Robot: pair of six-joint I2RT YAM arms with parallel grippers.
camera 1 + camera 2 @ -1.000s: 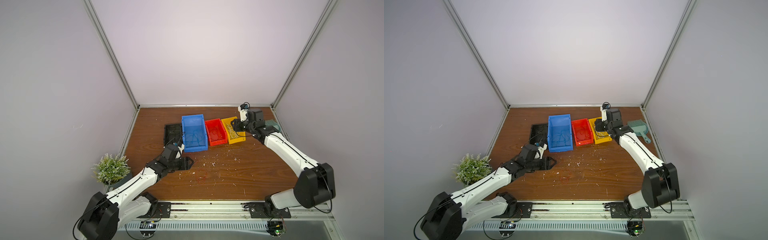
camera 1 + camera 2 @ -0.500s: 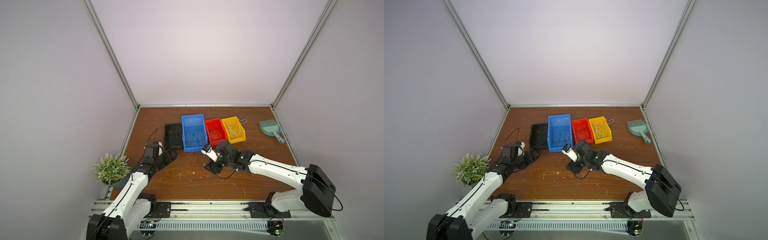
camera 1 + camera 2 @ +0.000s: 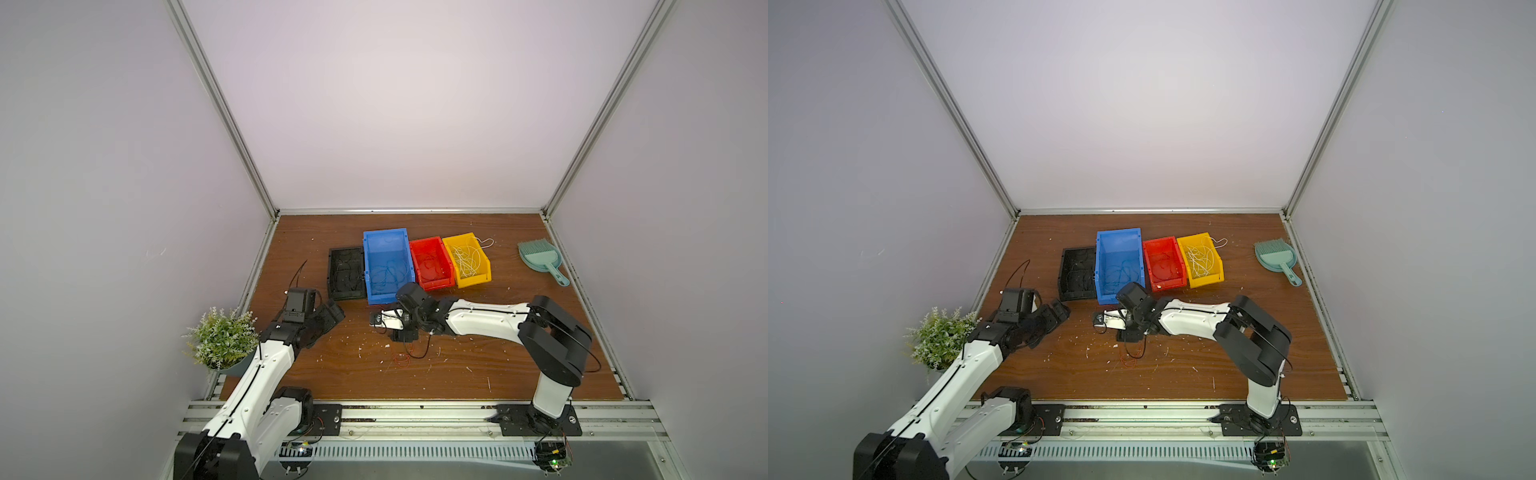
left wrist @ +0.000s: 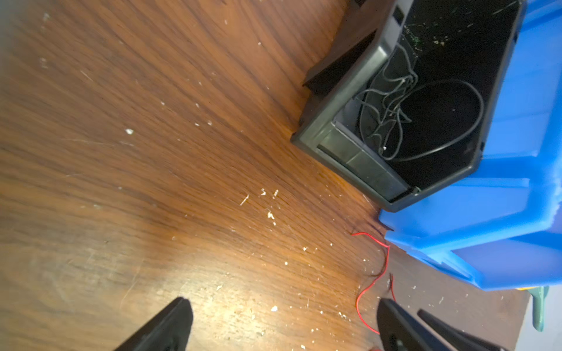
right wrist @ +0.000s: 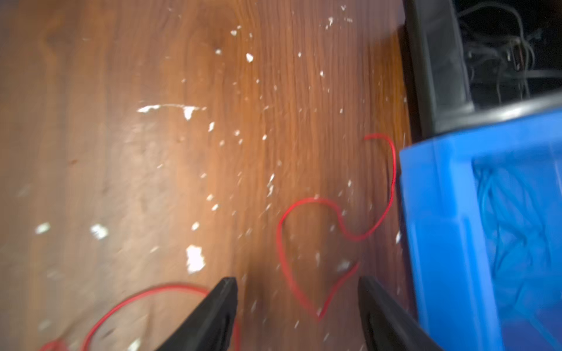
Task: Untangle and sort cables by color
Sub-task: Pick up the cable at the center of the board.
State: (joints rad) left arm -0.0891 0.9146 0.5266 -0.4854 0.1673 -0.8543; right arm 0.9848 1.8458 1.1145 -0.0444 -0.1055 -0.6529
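Right wrist view resolves thin red wire (image 5: pixel 279 243) beside blue plastic bin (image 5: pixel 441 243); both top views barely do. The right gripper (image 5: pixel 297 279) is spread around the wire without pinching it; the left gripper (image 4: pixel 282 301) is spread and empty.

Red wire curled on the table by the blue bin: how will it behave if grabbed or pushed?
Likely floppy: the red wire lies in loose curls, so it should droop from the right tool. Probably very light and thin, flat on the table, so hard to pinch. Pushed, it may slide or snag against the blue bin.
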